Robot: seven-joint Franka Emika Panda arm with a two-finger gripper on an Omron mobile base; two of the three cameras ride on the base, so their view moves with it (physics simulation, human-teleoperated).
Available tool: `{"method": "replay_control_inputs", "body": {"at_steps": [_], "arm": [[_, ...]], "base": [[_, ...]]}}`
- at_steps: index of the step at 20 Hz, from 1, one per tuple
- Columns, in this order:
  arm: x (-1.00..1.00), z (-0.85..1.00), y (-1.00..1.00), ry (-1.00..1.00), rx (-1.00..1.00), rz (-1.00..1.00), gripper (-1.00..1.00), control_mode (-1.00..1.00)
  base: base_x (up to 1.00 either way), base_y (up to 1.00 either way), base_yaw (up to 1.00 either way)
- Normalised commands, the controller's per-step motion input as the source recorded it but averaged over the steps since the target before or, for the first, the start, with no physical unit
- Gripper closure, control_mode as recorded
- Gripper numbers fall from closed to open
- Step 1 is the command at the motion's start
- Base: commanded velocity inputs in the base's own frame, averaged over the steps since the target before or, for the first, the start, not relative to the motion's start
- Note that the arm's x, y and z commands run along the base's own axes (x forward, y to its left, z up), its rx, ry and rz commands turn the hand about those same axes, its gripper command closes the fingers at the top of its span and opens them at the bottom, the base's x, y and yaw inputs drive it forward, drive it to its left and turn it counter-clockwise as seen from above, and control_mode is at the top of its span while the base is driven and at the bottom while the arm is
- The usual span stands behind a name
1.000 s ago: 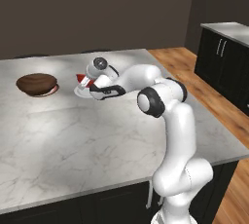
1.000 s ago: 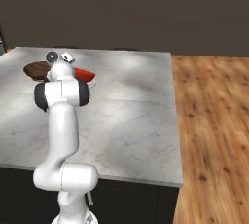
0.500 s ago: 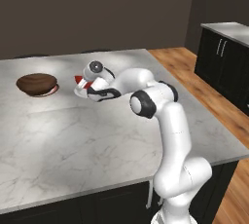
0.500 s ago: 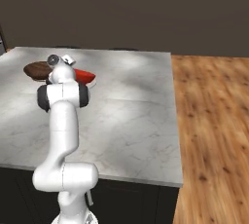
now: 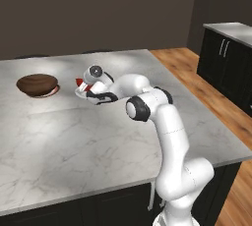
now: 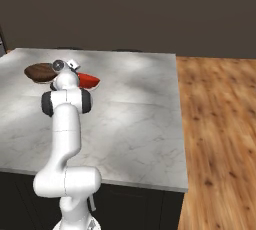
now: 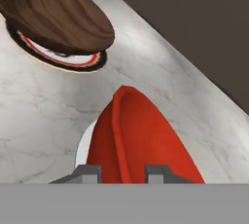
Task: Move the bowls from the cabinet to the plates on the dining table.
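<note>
On the dining table (image 5: 98,146) the wooden bowl (image 5: 37,83) sits plated, while the gripper (image 7: 123,173), clamped on the red bowl (image 7: 138,140), hovers over the second plate (image 7: 83,150).

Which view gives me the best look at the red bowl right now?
The hand view: the red bowl lies close up between the finger tips, tilted over a pale plate. The right base view shows part of it beside the arm's wrist; the left base view shows just a red sliver behind the gripper.

Glossy red bowl (image 7: 141,140), streaked dark-brown wooden bowl (image 7: 53,13), grey-veined white marble table (image 5: 74,141), red-banded pale plate (image 7: 58,60)
</note>
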Motion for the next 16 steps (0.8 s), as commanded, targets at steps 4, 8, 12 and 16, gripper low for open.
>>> {"method": "replay_control_inputs", "body": {"at_steps": [4,8,12,16], "arm": [[0.11,-0.14,0.0,-0.01,0.0,0.0,1.0,-1.0],[0.0,-0.04,0.0,-0.02,0.0,0.0,1.0,-1.0],[0.01,-0.03,0.0,-0.01,0.0,0.0,1.0,-1.0],[0.0,0.0,0.0,0.0,0.0,0.0,-1.0,-1.0]], "base": [[0.0,0.0,0.0],[0.0,0.0,0.0],[0.0,0.0,0.0],[0.0,0.0,0.0]]}}
